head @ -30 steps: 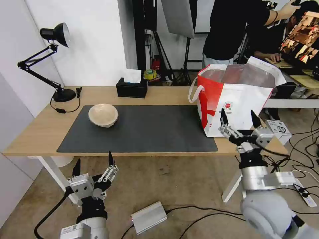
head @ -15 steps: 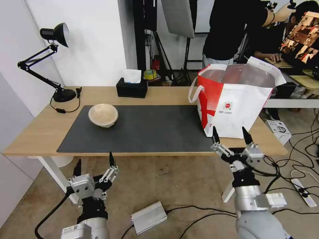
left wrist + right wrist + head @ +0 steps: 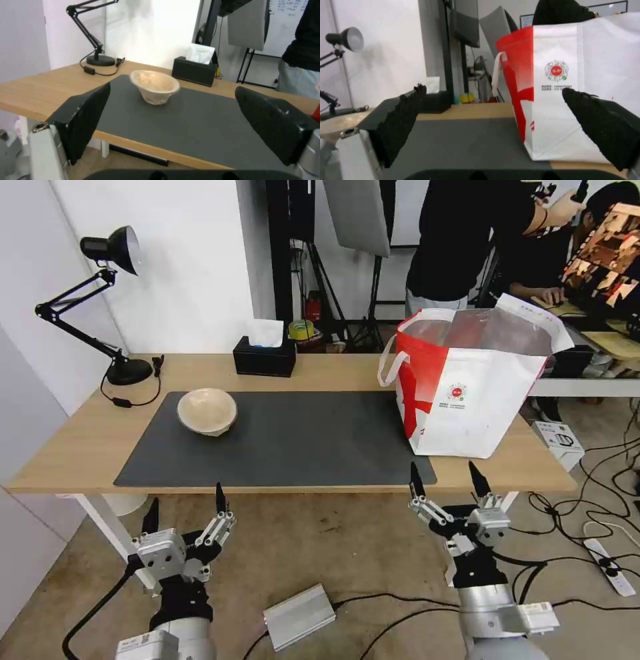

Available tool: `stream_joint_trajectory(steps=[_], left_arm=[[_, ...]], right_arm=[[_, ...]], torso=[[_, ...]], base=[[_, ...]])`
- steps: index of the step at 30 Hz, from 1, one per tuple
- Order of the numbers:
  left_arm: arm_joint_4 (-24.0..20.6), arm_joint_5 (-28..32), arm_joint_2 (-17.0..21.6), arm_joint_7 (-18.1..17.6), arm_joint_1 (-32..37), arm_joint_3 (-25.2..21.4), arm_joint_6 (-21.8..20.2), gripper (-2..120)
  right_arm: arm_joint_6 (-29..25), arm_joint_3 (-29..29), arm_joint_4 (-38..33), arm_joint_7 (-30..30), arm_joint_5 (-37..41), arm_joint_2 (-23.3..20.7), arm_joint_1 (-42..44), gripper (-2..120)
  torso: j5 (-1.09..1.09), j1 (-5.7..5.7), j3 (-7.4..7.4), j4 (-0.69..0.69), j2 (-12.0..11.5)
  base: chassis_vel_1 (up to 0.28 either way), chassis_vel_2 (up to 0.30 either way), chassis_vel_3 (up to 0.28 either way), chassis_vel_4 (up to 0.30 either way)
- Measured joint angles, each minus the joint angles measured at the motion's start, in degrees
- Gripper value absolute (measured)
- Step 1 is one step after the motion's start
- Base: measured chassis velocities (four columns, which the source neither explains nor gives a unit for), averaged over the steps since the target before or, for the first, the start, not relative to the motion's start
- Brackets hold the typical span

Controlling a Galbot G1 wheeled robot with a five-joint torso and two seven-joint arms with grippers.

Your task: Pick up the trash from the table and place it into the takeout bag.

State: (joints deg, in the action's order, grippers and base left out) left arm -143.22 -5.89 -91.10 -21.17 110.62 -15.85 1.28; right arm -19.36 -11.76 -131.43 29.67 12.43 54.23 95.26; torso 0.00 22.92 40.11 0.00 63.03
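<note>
— Now that your right gripper [image 3: 445, 487] has dropped from the takeout bag [image 3: 467, 393], empty and spread, what's left?
— Your beige paper bowl [image 3: 207, 411] at ten o'clock on the mat [image 3: 300, 440]; left gripper [image 3: 184, 512] waits open.

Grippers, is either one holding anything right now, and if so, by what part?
Nothing is held. The left tool and the right tool are both open and empty, above table height near the front edge. The beige bowl sits untouched on the mat.
</note>
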Motion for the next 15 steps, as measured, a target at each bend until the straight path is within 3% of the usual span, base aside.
stream_joint_trajectory(steps=[15], left_arm=[[0.0, -0.1, 0.4, 0.0, 0.2, -0.3, 0.0, 100]], right_arm=[[0.3, 1.3, -0.2, 1.0, -2.4, 0.5, 3.6, 100]], torso=[[0.00, 0.00, 0.00, 0.00, 0.0]], base=[[0.000, 0.000, 0.000, 0.000]])
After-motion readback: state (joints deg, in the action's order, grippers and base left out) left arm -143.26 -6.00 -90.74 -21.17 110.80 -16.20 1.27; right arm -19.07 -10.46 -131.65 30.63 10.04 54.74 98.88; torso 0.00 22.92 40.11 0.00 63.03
